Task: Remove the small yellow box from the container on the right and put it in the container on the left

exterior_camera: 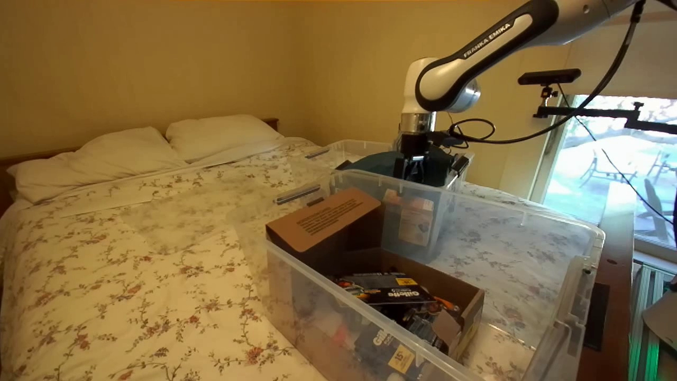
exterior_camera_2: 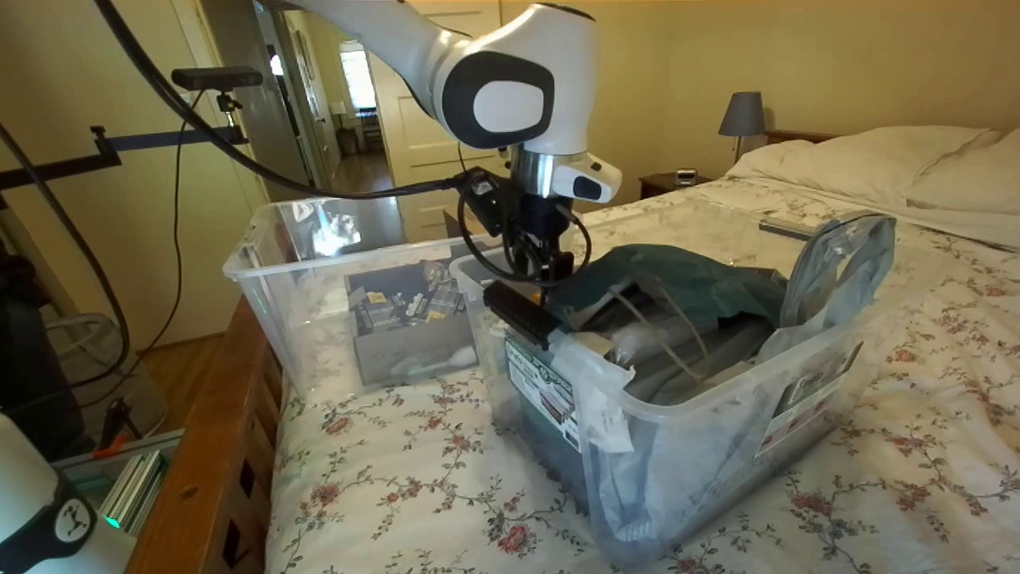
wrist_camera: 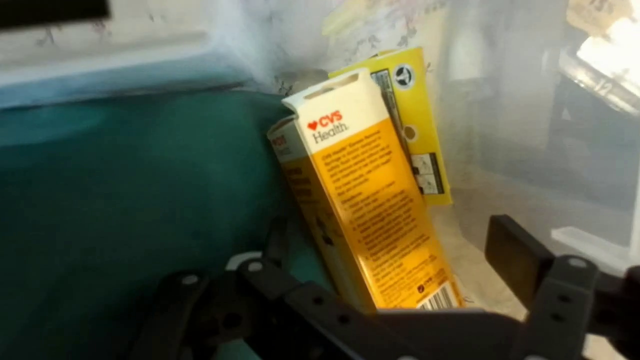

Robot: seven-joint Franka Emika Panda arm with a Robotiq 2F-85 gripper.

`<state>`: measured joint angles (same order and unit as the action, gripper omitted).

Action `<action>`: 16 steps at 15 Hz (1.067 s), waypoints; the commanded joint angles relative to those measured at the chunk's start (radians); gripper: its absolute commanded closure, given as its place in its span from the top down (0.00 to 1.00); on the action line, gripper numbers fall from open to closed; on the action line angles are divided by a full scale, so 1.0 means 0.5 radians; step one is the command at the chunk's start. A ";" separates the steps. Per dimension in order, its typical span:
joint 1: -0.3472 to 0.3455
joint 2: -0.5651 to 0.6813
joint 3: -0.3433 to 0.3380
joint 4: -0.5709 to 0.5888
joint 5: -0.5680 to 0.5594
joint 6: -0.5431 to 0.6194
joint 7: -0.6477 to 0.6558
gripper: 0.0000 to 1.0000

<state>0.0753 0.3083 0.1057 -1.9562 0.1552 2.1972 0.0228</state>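
The pincer [wrist_camera: 395, 245] is spread wide and empty, and the yellow CVS box [wrist_camera: 372, 195], in the clear bin [exterior_camera_2: 689, 462] beside the green bag [wrist_camera: 150, 180], lines up with its gap, long axis across the closing direction, so imo pinch it widthwise.

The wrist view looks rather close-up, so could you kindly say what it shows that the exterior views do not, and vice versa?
Only the wrist view: legible print on the CVS box. Only the exterior views: the arm and pillows. Shared: the gripper, open in the wrist view, the teal item and the container holding it.
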 commanded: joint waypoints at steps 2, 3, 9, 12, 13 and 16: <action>0.072 0.220 -0.012 0.244 -0.032 -0.019 0.168 1.00; 0.095 0.251 -0.029 0.275 -0.078 -0.017 0.232 1.00; 0.276 0.419 -0.220 0.412 -0.553 -0.110 0.765 1.00; 0.314 0.516 -0.245 0.527 -0.525 -0.349 0.946 1.00; 0.317 0.540 -0.240 0.579 -0.500 -0.469 0.968 1.00; 0.290 0.603 -0.204 0.729 -0.440 -0.848 0.916 1.00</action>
<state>0.2225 0.5379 0.0043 -1.6805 -0.0795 1.9342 0.4760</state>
